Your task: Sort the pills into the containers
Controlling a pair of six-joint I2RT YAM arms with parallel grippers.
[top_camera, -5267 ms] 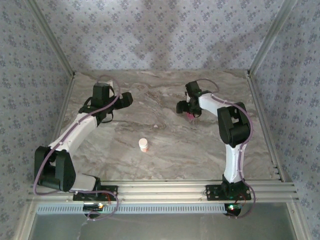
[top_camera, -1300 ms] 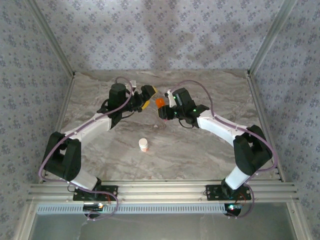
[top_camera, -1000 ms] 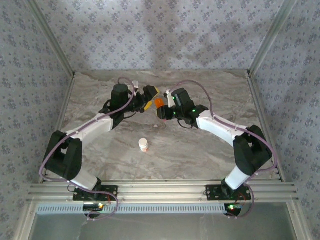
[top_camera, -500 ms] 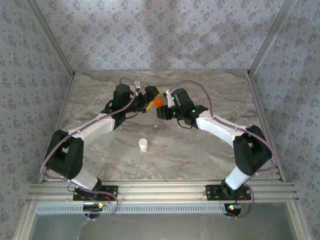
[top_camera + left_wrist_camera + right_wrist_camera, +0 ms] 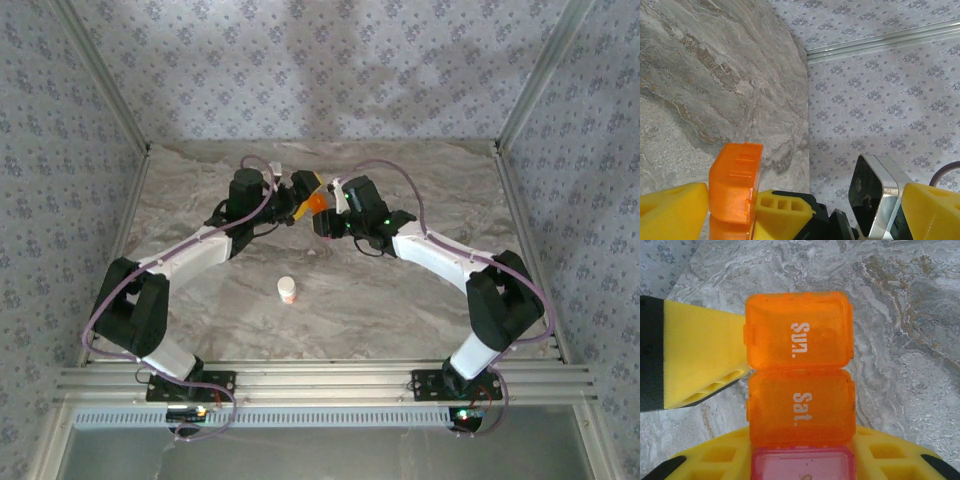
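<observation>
Soft, even light fills the top view, which looks pale, hazy and low in detail. A broad, faint shadow lies on the wallpaper (image 5: 330, 50) at upper centre, and shadows on the marble table (image 5: 400, 300) are weak. In the right wrist view the translucent orange containers (image 5: 800, 405) glow saturated and their white lettering is crisp, while the upper left corner is blurred.

Orange container (image 5: 735, 187) beside yellow fingertip (image 5: 671, 211)

White-shelled arms (image 5: 185, 255) with black joints; lilac cables looping; yellow end effector fingers (image 5: 782, 207) (hollow-ribbed).
</observation>
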